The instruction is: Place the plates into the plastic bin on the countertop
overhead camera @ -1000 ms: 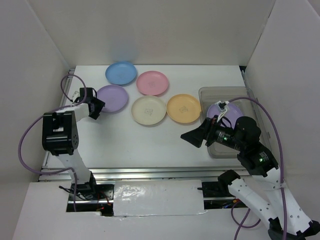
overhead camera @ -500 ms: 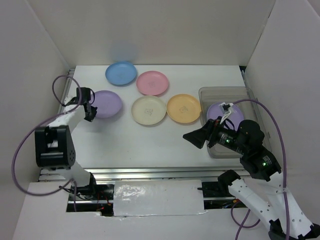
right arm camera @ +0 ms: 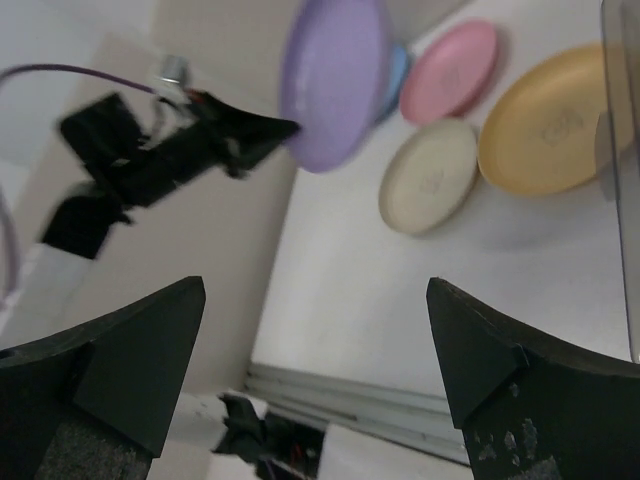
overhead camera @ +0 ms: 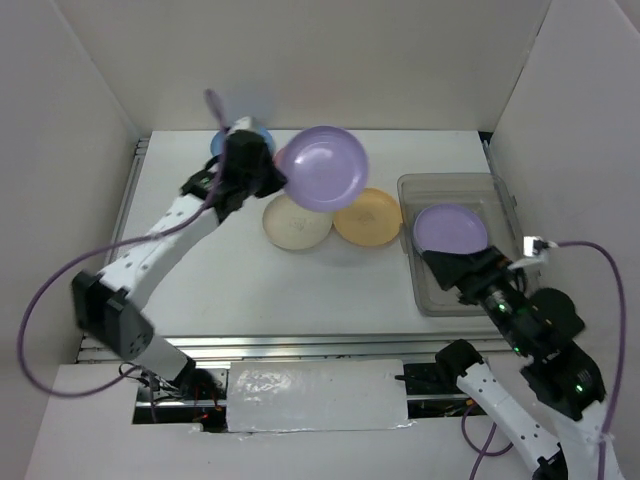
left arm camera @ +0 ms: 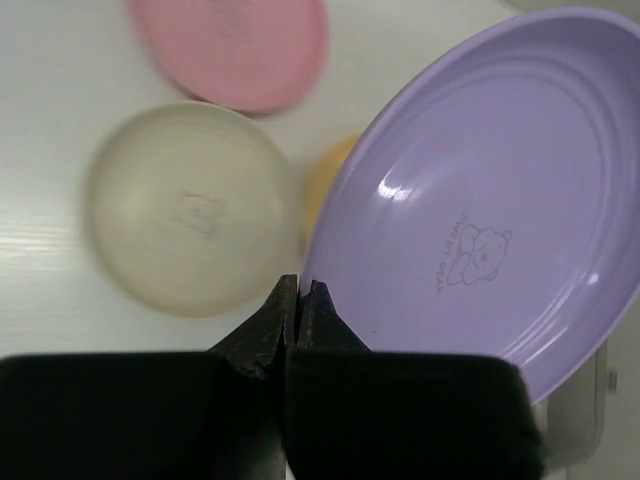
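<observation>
Left claw point(left arm camera: 298, 290) was pressed together on the rim of a purple plate point(left arm camera: 480, 220), just a thin edge pinch, with the plate up in the air and tilted, well to the left of the plastic bin point(overhead camera: 447, 178). A second purple plate point(overhead camera: 450, 227) sat inside the bin, the orange plate point(overhead camera: 367, 217) lay on the counter point(overhead camera: 300, 290) just left of the bin, and the cream plate point(overhead camera: 297, 220) was further left. Right claw point(right arm camera: 315, 285) was spread wide and empty, hanging over the bin's near end.

Tbh an edge grip like that looked easy to lose, so the carry toward the bin wanted to be slow. It also wanted to stay high enough to clear the bin's left wall. Best bet was probably levelling the plate over the one in the bin and getting it low before release. The right arm seemed to crowd the bin's near end and might've needed to back off.
</observation>
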Available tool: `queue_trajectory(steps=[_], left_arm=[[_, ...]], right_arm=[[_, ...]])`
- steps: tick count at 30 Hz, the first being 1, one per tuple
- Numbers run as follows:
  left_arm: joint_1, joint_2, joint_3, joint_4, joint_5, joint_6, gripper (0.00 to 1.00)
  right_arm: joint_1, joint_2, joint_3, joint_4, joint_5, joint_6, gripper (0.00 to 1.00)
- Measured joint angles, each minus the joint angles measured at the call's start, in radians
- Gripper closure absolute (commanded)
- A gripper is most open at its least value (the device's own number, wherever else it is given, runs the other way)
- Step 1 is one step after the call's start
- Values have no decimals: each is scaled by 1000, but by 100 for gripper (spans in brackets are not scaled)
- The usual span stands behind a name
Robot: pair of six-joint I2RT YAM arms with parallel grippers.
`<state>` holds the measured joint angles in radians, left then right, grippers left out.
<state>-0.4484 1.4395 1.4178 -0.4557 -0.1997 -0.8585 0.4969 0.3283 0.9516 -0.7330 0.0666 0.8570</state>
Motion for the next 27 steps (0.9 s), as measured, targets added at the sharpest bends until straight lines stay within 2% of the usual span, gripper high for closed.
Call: queue_trajectory(steps=[5, 9, 11, 17, 22, 27], left_arm=[[-274, 435, 434, -54, 35, 76, 100], [-402, 790, 829, -130, 93, 111, 100], [-437, 911, 940, -129, 124, 121, 100], [-446, 954, 853, -69, 205, 109, 100], [-438, 981, 879, 57, 185, 95, 100], [-434, 1085, 952, 161, 156, 61, 100]], right_arm=[[-8, -109, 216, -124, 203, 58, 0], [-30, -113, 360, -188, 273, 62, 0], [-41, -112, 391, -216, 278, 57, 0], [-56, -90, 389, -264, 224, 29, 0], [-72, -71, 323, -266, 161, 16, 0], [-82, -71, 301, -277, 121, 9, 0]])
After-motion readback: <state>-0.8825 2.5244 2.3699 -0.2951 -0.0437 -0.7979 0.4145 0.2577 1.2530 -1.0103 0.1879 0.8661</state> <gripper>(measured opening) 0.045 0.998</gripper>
